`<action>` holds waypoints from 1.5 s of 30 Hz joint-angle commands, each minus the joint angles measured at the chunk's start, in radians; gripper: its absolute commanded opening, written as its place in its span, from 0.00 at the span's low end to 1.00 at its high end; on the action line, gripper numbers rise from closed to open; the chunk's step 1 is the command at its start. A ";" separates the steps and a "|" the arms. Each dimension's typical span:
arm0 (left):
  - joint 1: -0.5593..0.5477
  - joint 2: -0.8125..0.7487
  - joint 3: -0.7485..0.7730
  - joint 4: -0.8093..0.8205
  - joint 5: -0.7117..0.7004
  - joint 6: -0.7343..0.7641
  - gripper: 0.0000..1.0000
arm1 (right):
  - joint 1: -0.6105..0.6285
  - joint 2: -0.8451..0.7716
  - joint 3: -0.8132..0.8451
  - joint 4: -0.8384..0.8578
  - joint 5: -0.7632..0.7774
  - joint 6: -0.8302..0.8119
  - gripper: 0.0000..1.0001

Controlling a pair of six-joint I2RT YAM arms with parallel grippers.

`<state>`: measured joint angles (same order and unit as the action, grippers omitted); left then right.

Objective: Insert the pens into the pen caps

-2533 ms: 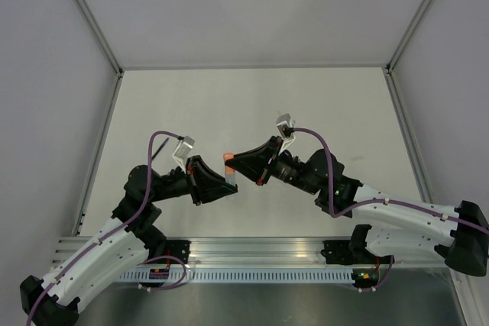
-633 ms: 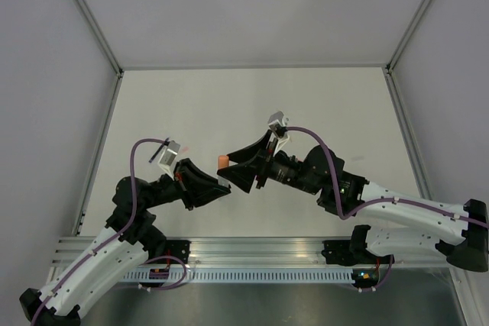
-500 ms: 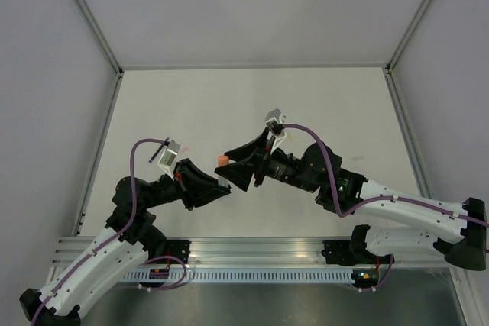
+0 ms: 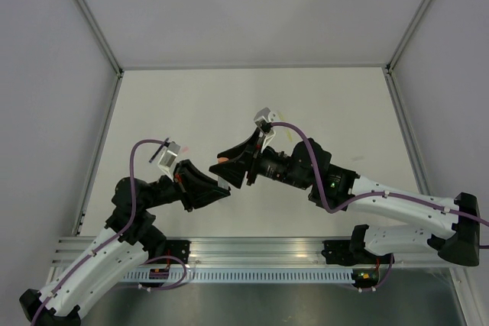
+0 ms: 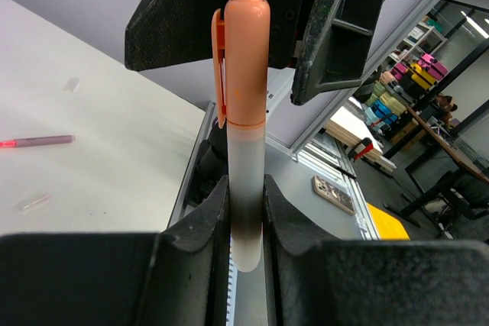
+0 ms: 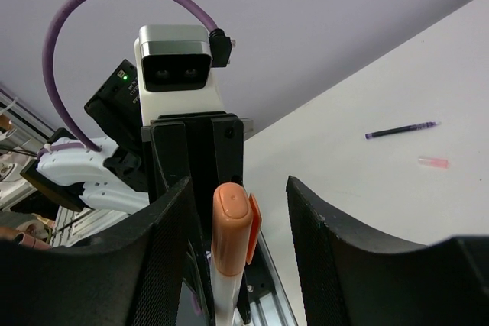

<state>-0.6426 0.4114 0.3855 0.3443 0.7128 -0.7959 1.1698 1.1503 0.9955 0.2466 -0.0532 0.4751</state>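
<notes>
My left gripper [image 5: 246, 186] is shut on the lower barrel of a whitish-grey pen [image 5: 246, 166], which stands straight up out of its jaws. An orange pen cap [image 5: 244, 59] with a clip sits over the pen's upper end. My right gripper [image 6: 241, 192] is open, one finger on each side of the cap [image 6: 231, 223] and neither pressing on it. From above, the two grippers meet tip to tip over the table's middle, with only a sliver of orange cap [image 4: 222, 159] showing between them.
A dark purple pen [image 6: 401, 129] and a small pinkish cap [image 6: 432, 161] lie on the white table [image 4: 229, 104] behind the left arm. Another small clear cap [image 5: 34, 202] lies nearby. A pale yellow pen [image 4: 283, 133] lies beside the right wrist.
My right gripper has slid left, further over the orange cap, which is now mostly covered from above. My left arm and its pen have not moved.
</notes>
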 commanded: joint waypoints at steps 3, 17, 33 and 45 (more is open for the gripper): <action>0.003 -0.006 -0.008 0.032 0.017 0.027 0.02 | 0.005 -0.014 0.003 0.043 -0.019 0.002 0.58; 0.003 -0.008 -0.011 0.045 0.017 0.017 0.02 | 0.005 -0.023 0.000 0.026 -0.023 0.010 0.51; 0.003 0.030 0.079 0.070 -0.084 -0.031 0.02 | 0.004 -0.037 -0.162 0.126 -0.114 0.086 0.00; 0.003 0.154 0.208 0.053 -0.167 -0.046 0.02 | 0.017 -0.029 -0.253 0.223 -0.134 0.125 0.00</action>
<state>-0.6525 0.5362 0.4808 0.3164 0.7261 -0.8036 1.1503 1.1103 0.7963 0.5705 -0.0731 0.5991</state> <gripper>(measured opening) 0.230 0.297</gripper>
